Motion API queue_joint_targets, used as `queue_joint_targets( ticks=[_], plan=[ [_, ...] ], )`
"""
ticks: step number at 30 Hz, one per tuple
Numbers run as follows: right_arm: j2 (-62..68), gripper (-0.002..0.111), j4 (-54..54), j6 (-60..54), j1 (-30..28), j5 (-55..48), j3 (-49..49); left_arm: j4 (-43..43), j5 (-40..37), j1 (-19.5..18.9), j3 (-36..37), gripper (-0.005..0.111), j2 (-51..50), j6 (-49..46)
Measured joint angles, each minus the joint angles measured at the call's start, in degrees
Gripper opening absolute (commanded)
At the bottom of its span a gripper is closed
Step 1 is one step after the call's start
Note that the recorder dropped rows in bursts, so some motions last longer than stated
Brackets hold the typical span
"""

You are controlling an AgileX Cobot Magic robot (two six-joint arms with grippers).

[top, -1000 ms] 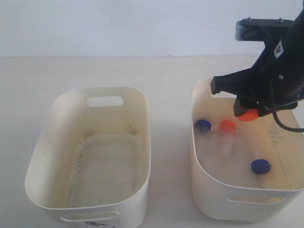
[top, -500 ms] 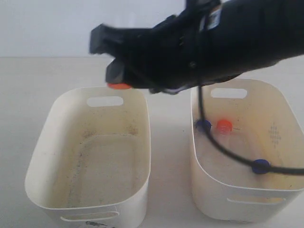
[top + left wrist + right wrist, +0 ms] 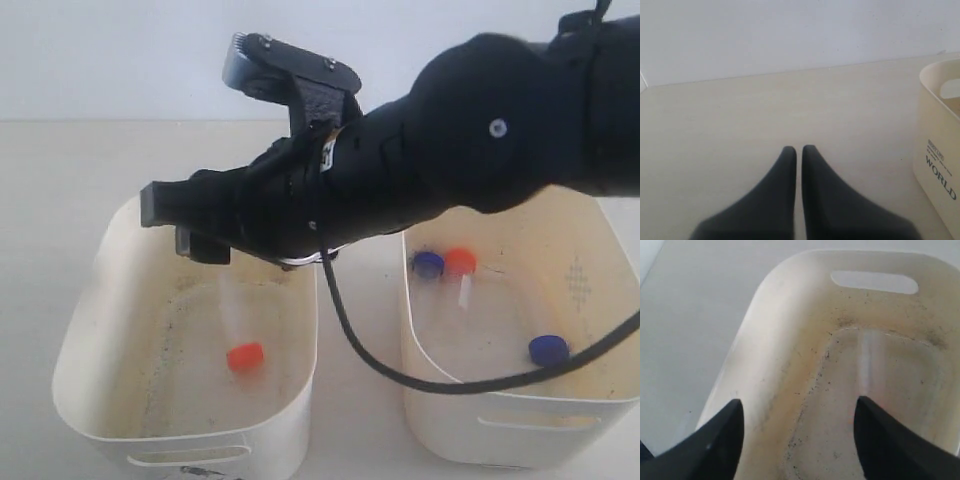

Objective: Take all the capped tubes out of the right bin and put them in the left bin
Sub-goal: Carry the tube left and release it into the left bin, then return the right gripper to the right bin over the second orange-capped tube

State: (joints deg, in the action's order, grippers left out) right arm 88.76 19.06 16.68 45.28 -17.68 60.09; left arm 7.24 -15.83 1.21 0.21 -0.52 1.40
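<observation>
1. Orange-cap tube (image 3: 244, 354) is inside the left bin (image 3: 78, 345), cap toward the near end, clear body pointing to the far end. It's blurred; can't tell if it rests on the floor.
2. Left bin: cream, speckled grimy floor.
3. Right gripper (image 3: 170, 225) hangs over the left bin w/ jaws wide apart, nothing between them. Its wrist view (image 3: 797, 437) looks down into the bin; the tube body shows as a pale streak (image 3: 866, 365).
4. Right bin (image 3: 440, 410) holds 3 tubes: blue cap (image 3: 428, 263) just beside 2nd orange cap (image 3: 460, 261) at the far end, other blue cap (image 3: 548, 349) nearer.
5. Both bins sit on a pale table (image 3: 60, 180).
6. Left gripper (image 3: 798, 151) is over bare table, jaws nearly together w/ a thin slit, holding nothing.
</observation>
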Motion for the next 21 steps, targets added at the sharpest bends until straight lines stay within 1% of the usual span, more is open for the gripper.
queue_joint_targets(
  ticks=[3, 5, 10, 11, 14, 18, 21],
  plan=[
    [-0.97, 0.041, -0.67, -0.97, -1.99, -6.06, 3.5, 0.0, 0.0, 0.0, 0.0, 0.004, 0.0, 0.0],
    [-2.42, 0.033, -1.23, -1.83, -4.37, -10.61, 6.5, 0.0, 0.0, 0.0, 0.0, 0.004, 0.0, 0.0],
    [-6.16, 0.004, -6.88, -0.3, -12.28, -20.17, 10.61, 0.0, 0.0, 0.0, 0.0, 0.004, 0.0, 0.0],
    [-6.49, 0.0, -8.5, 0.94, -14.08, -22.02, 10.61, 0.0, 0.0, 0.0, 0.0, 0.004, 0.0, 0.0],
    [-6.61, 0.002, -12.4, 4.09, -17.58, -26.58, 9.47, 0.0, 0.0, 0.0, 0.0, 0.004, 0.0, 0.0],
    [-6.61, 0.002, -15.38, 8.73, -17.97, -27.24, 3.59, 0.0, 0.0, 0.0, 0.0, 0.004, 0.0, 0.0],
    [-6.61, 0.003, -17.34, 12.48, -18.02, -25.04, -1.47, 0.0, 0.0, 0.0, 0.0, 0.004, 0.0, 0.0]
  ],
)
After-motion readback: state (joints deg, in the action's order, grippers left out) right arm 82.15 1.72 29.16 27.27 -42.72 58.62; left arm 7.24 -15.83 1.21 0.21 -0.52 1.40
